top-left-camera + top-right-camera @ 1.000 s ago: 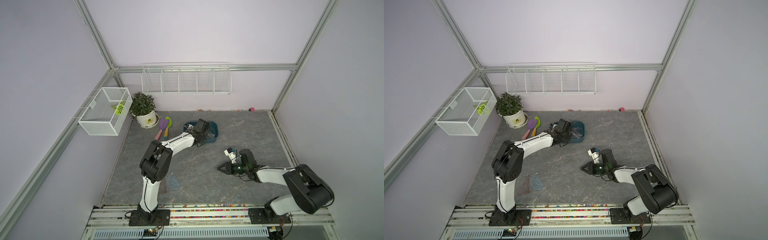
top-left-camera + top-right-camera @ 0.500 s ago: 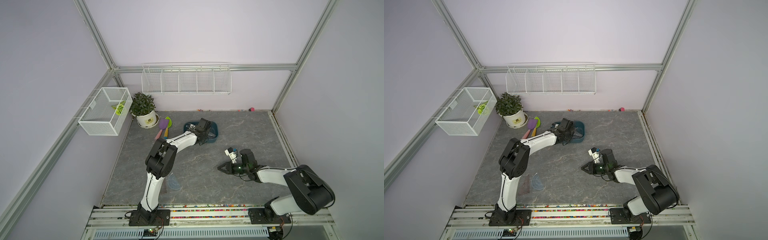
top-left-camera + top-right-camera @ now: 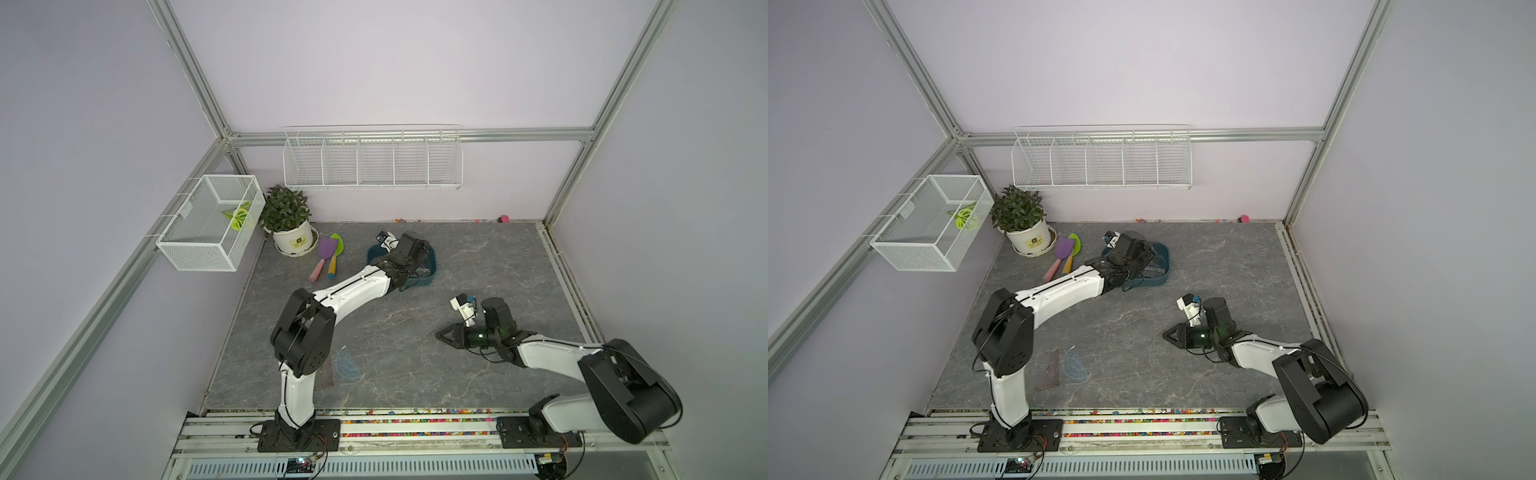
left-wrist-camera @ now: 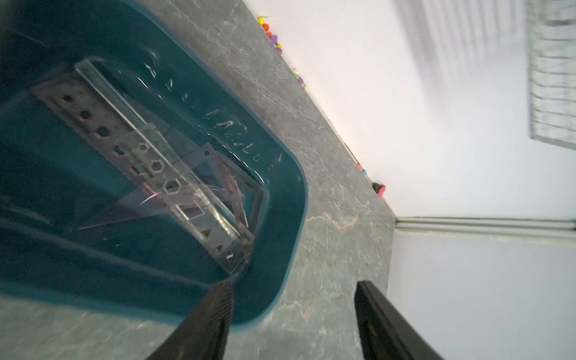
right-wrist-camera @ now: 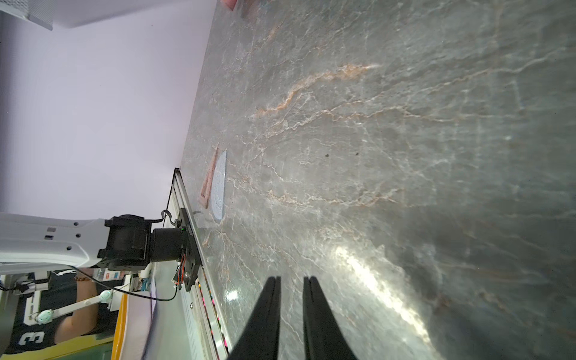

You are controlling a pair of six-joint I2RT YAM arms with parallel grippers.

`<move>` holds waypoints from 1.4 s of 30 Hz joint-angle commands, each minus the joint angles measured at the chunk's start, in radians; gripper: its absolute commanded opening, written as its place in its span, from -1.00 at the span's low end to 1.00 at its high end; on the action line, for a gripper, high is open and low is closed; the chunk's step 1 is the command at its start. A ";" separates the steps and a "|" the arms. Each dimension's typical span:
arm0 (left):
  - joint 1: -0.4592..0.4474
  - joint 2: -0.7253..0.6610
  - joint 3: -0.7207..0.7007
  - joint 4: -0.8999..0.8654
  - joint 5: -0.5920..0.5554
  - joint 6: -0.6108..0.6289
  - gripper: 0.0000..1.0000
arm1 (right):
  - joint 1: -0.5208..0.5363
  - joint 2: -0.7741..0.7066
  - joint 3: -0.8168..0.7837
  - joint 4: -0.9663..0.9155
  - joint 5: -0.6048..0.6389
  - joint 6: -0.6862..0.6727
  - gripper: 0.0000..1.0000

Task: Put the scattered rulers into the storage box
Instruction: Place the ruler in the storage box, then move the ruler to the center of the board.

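The storage box [image 3: 432, 268] [image 3: 1165, 262] is a dark teal tub at the back middle of the table. Several see-through rulers [image 4: 162, 165], straight strips and a purplish triangle, lie piled inside the box [image 4: 299, 193]. My left gripper [image 4: 293, 284] [image 3: 409, 259] hangs over the box's near corner, open wide with nothing between its fingers. A bluish protractor [image 3: 347, 363] [image 3: 1074, 365] [image 5: 218, 187] and a brownish ruler [image 3: 1050, 370] [image 5: 209, 177] lie side by side near the left arm's base. My right gripper [image 5: 291, 277] [image 3: 438, 333] sits low over bare table, slightly open and empty.
A potted plant [image 3: 293, 239] and two toy shovels [image 3: 328, 253] stand left of the box. A white mesh basket [image 3: 208, 224] hangs on the left wall. A wire rack [image 3: 372, 160] hangs on the back wall. Small beads line the back wall's foot [image 4: 274, 40].
My left gripper has opened over the storage box. The right gripper's jaws have parted a little. The right hand has stayed about where it was, but the arm's elbow has shifted right and toward the front.
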 commanded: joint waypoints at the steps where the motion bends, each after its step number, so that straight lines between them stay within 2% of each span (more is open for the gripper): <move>1: -0.017 -0.157 -0.132 -0.062 -0.030 0.166 0.32 | 0.108 -0.064 0.057 -0.166 0.137 -0.110 -0.52; 5: -0.018 -0.384 -0.388 -0.142 -0.007 0.156 0.30 | 0.275 -0.082 0.128 -0.278 0.309 -0.185 -0.43; 8: -0.017 -0.561 -0.586 -0.212 -0.004 0.096 0.30 | 0.392 -0.032 0.204 -0.315 0.410 -0.225 -0.32; 10: -0.018 -0.684 -0.709 -0.281 -0.047 0.012 0.30 | 0.488 0.039 0.292 -0.367 0.493 -0.265 -0.14; 13: -0.011 -0.873 -0.877 -0.306 -0.125 -0.041 0.24 | 0.597 0.158 0.422 -0.422 0.595 -0.315 0.13; 16: 0.035 -1.045 -0.968 -0.372 -0.176 -0.064 0.20 | 0.660 0.289 0.552 -0.458 0.623 -0.337 0.29; 20: 0.164 -1.202 -0.999 -0.460 -0.212 -0.027 0.24 | 0.728 0.442 0.719 -0.524 0.658 -0.379 0.37; 24: 0.317 -1.235 -1.011 -0.441 -0.154 0.045 0.29 | 0.763 0.575 0.868 -0.596 0.669 -0.425 0.43; 29: 0.469 -1.165 -1.030 -0.353 -0.013 0.079 0.32 | 0.771 0.695 1.009 -0.647 0.672 -0.442 0.58; 32: 0.513 -1.121 -1.017 -0.357 0.010 0.075 0.39 | 0.771 0.761 1.076 -0.668 0.689 -0.434 0.64; 35: 0.561 -1.109 -1.011 -0.377 0.023 0.070 0.62 | 0.771 0.804 1.128 -0.690 0.695 -0.427 0.66; 40: 0.630 -1.123 -1.028 -0.351 0.085 0.121 0.63 | 0.771 0.855 1.180 -0.706 0.694 -0.427 0.65; 42: 0.632 -1.122 -1.028 -0.348 0.089 0.128 0.62 | 0.768 0.876 1.195 -0.722 0.719 -0.415 0.58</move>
